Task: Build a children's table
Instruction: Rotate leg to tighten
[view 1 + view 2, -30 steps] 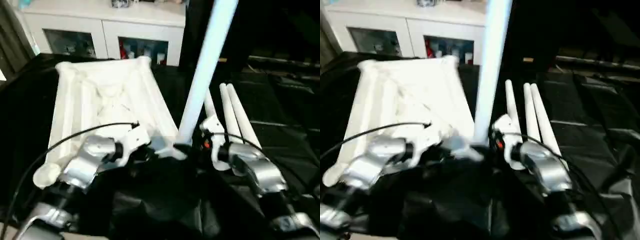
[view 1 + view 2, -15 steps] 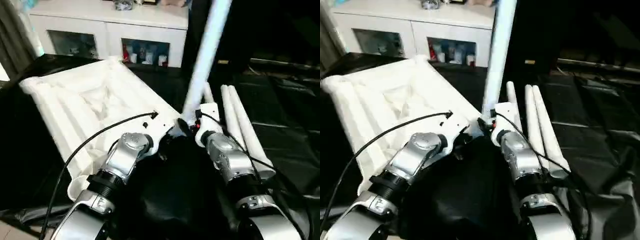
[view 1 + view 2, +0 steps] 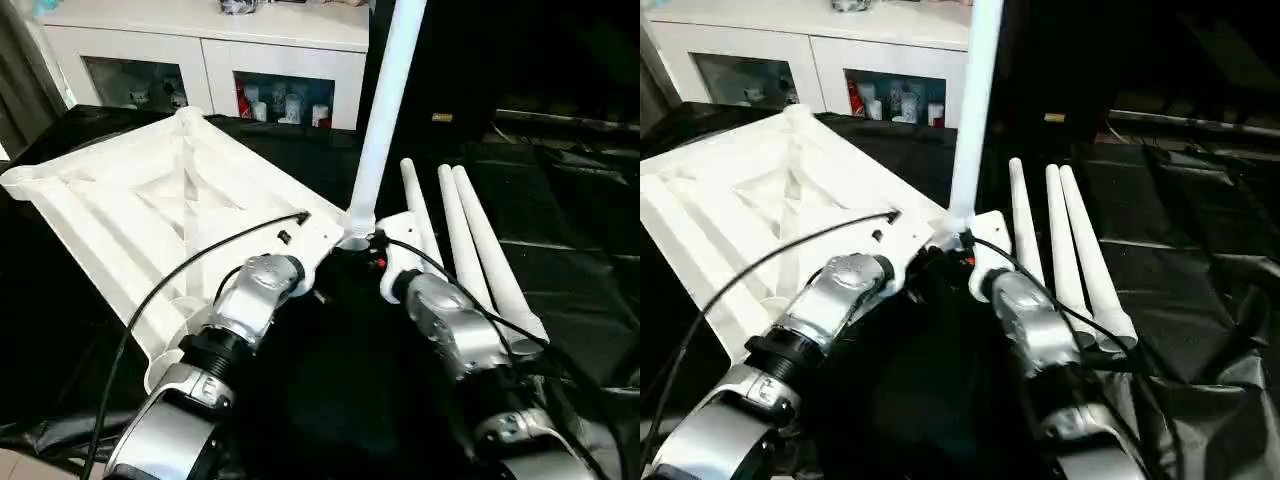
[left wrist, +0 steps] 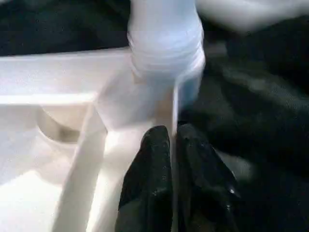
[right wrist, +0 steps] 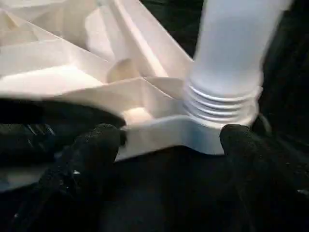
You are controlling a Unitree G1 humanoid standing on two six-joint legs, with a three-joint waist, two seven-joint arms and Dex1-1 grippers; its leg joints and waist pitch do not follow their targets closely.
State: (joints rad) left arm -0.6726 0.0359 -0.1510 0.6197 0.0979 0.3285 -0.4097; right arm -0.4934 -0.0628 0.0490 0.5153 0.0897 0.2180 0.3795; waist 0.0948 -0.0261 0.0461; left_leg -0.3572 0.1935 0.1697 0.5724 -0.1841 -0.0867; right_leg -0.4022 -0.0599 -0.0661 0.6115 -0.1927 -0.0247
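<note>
On the black sheet [image 3: 560,220] lies one white tabletop [image 3: 130,215], ribbed underside up, with one leg [image 3: 385,100] standing upright in its near corner socket [image 5: 219,113] and three more legs [image 3: 470,240] lying side by side at about three o'clock of that socket, a little apart from the top's edge. Open black cloth stretches beyond them; one white cabinet [image 3: 200,50] stands at twelve o'clock. At the socketed corner, the left gripper [image 4: 173,145] has its black fingers nearly together, holding the top's thin rim, tips just beside the leg's threaded base. Opposite, the right gripper [image 5: 169,140] stands spread wide, its fingers [image 5: 96,145] either side of the corner, gripping nothing.
</note>
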